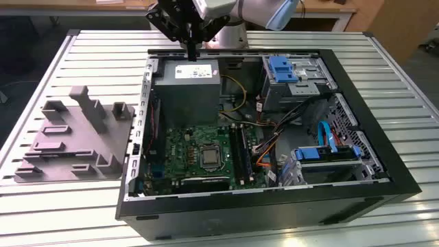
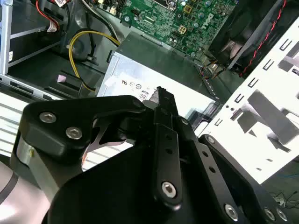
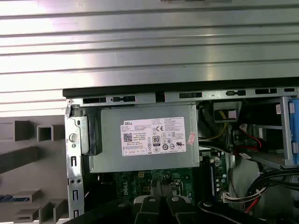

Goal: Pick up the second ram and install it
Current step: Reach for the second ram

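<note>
Open computer case (image 1: 240, 218) on slatted metal table (image 1: 82, 216); grey moulded fixture (image 1: 69, 139) just beside the case wall at the exterior view's left; table slats run on beyond the far rim and at the exterior view's right. Arm points straight down; gripper (image 1: 192, 54) hangs over the far rim, at the edge of the power supply (image 1: 186, 92); fingers (image 2: 163, 140) pressed together. Ram slots (image 1: 241, 146) beside the processor socket (image 1: 207, 154), well apart from the gripper; whether a stick sits there cannot be told.
</note>
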Available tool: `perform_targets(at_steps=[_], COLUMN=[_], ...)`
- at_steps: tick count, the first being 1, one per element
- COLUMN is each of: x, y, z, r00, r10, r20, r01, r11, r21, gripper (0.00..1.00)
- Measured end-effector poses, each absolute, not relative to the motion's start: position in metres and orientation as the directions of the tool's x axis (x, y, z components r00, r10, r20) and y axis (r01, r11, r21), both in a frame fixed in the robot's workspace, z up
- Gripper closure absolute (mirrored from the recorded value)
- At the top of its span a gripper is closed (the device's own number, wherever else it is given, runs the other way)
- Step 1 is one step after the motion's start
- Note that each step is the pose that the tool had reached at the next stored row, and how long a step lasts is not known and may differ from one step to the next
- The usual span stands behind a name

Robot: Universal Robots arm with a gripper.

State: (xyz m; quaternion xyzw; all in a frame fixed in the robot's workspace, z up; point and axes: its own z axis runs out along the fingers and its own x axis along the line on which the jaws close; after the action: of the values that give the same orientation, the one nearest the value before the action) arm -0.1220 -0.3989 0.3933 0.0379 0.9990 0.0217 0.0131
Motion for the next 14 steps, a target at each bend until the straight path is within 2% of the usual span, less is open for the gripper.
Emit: perform_targets(at_steps=[14], x=[-0.1236], y=[-0.3989], z=[0.3933], r00=[-0.997], r10=[0.076], r20=[-0.025], r01=[0.075], r11=[0.996], r21=[0.044], gripper=[0.9])
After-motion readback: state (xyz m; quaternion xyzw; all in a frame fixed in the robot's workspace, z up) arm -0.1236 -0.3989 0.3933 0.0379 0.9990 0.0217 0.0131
